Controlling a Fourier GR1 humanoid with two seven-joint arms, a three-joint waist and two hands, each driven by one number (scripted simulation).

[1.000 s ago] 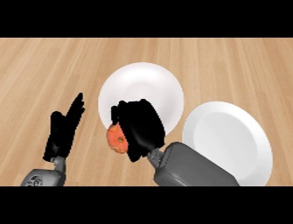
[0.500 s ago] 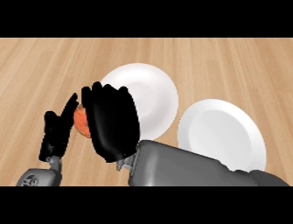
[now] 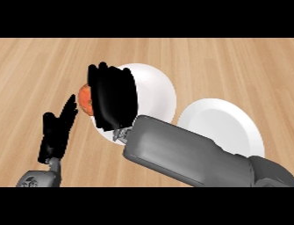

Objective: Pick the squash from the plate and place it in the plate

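Presently we list the following. Counter (image 3: 252, 61): pale wood grain, bearing two white plates. Left plate (image 3: 155, 90): partly hidden behind our right hand. Right plate (image 3: 220, 125): just beside the first, its lower edge covered by our right forearm (image 3: 188, 156). Squash (image 3: 85, 99): orange, only a sliver showing at the left edge of our right hand, lifted over the left rim of the left plate. Right hand (image 3: 113, 99): black, back toward the camera, fingers side by side, pointing up and wrapped about the squash. Left hand (image 3: 57, 129): black, at the lower left, fingers straight and pressed together, pointing up, near the squash but apart from it. Writing, brands, labels: we read none on any item.
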